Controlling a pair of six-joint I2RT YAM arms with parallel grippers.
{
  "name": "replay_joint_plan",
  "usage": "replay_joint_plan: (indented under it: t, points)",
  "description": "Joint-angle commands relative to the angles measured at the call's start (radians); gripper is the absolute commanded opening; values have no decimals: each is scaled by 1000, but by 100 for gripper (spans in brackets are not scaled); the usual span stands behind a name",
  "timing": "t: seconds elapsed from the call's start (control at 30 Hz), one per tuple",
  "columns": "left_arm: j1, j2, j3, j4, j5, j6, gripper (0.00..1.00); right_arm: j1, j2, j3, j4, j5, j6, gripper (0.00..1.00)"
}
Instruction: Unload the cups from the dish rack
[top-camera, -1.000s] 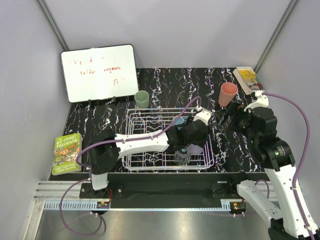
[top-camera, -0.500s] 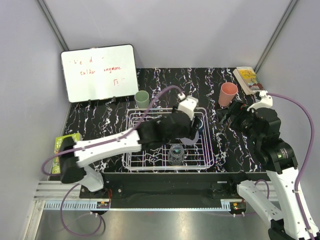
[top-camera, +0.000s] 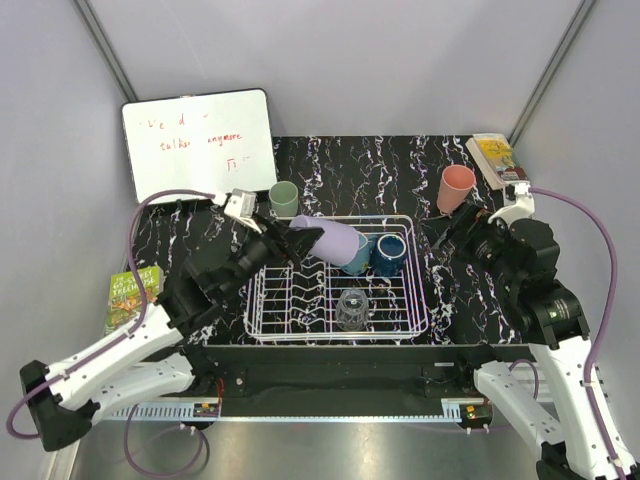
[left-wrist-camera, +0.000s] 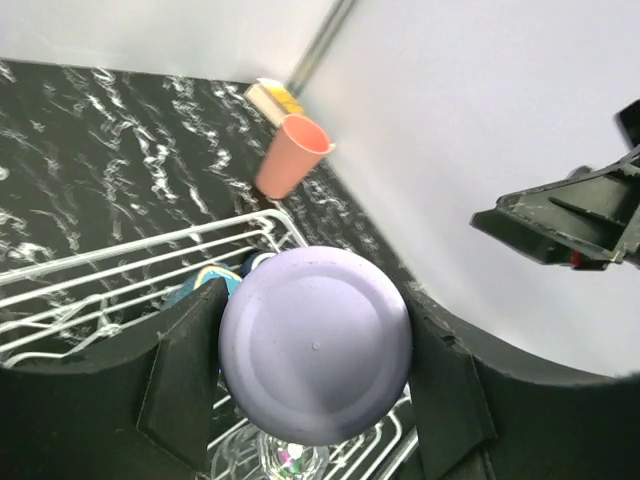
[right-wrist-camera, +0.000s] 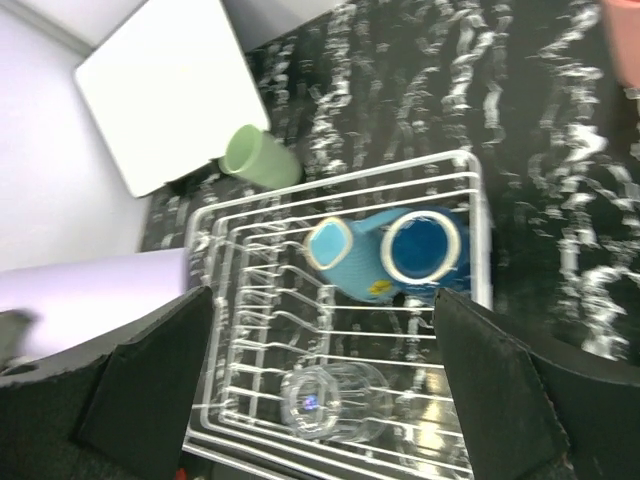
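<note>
Left end effector (left-wrist-camera: 315, 375) clasps lavender cup (left-wrist-camera: 314, 340) over dish rack (top-camera: 300, 290); right end effector (right-wrist-camera: 325, 375) released.

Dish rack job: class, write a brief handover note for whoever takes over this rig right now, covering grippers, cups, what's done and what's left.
Left gripper: clamped on the lavender cup, held sideways above the dish rack.
Right gripper: open, empty, hovering right of the rack.
Done: salmon pink cup on the table beyond the rack's right end; pale green cup behind its far left corner.
In the rack: teal cup and dark blue cup far right, clear glass near the front.
Left: set the lavender cup down, then unload those three.
</note>
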Motion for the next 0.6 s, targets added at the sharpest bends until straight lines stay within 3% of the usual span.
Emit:
replay_joint_plan:
  t: [0.0, 0.17, 0.4, 0.57]
  points:
    - [103, -46, -122, 424, 325, -173, 0, 6, -20, -46, 172, -200, 81, 97]
    - [154, -7, -223, 691, 436, -279, 0, 6, -49, -152, 365, -364, 209, 95]
    - [161, 127, -209, 798, 496, -330, 0, 6, -67, -236, 540, -485, 331, 93]
    - [161, 164, -189, 775, 490, -313, 0, 6, -79, -252, 597, -518, 365, 91]
